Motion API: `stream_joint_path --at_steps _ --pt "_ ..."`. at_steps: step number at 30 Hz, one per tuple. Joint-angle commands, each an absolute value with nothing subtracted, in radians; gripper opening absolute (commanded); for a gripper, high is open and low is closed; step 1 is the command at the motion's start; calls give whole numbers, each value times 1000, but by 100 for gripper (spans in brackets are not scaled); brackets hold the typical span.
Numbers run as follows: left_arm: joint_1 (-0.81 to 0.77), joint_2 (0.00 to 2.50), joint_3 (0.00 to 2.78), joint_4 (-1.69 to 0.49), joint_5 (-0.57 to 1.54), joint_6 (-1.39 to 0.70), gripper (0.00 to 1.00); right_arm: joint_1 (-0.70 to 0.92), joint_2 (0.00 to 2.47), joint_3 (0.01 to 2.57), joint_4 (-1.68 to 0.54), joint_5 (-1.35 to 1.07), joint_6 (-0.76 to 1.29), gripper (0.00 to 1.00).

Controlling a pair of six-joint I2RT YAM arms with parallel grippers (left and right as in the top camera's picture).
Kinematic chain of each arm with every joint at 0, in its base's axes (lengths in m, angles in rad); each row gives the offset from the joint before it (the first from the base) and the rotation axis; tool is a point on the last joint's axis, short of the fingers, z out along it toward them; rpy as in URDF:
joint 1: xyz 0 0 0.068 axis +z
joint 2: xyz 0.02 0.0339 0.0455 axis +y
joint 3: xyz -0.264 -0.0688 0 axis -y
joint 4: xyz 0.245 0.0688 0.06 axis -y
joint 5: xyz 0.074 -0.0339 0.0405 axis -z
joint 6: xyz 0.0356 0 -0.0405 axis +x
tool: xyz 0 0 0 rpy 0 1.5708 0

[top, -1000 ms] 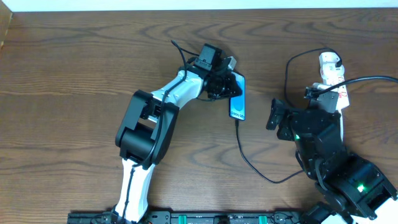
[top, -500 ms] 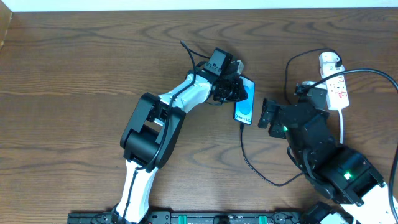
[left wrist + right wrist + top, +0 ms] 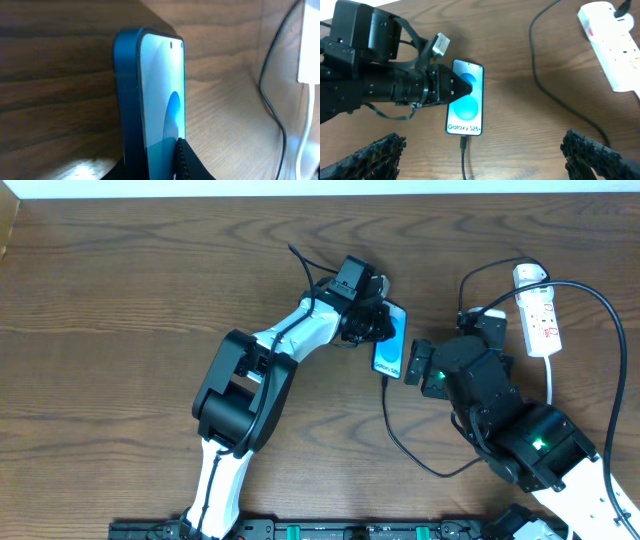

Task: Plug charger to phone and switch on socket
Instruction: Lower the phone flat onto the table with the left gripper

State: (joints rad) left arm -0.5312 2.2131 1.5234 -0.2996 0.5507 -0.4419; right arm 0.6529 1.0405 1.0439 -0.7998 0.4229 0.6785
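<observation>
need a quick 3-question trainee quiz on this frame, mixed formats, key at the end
1. Which gripper grips the phone? A left, B right, C neither.
2. True or false: the charger tip meets the phone's bottom edge.
3. Fill in: the right gripper is ____.

Key
1. A: the left gripper clamps it.
2. True.
3. Open.
</observation>
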Motion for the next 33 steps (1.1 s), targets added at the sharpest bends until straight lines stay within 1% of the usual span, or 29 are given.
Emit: stream_joint_path --at_steps 1,7,8,11,14,17,23,27,30,33 --pt "-520 2230 1515 -321 350 -516 17 648 1042 1038 -789 408 695 99" --pt "-521 2230 1515 -321 334 -594 17 648 1042 1038 -786 408 695 99" --pt "-521 2230 1515 -321 335 -598 21 648 1042 1038 -786 408 695 99" --pt "-521 2230 1515 -321 334 -597 22 648 1042 1038 -786 408 695 99" --pt "-520 2230 1515 -329 334 -597 29 648 1042 1038 -788 404 695 99" --pt "-520 2230 1515 -344 327 -596 32 648 1042 1038 -788 385 695 99" --pt "-520 2230 1515 -356 327 -596 33 648 1042 1038 -789 382 695 99" --pt "-520 2230 1515 -363 327 -596 41 648 1042 1038 -791 382 695 99" --pt "-521 2230 1515 -363 327 -596 49 648 1042 1038 -796 382 695 99" --pt "-521 2230 1515 -363 327 -596 52 648 1042 1038 -797 382 695 99"
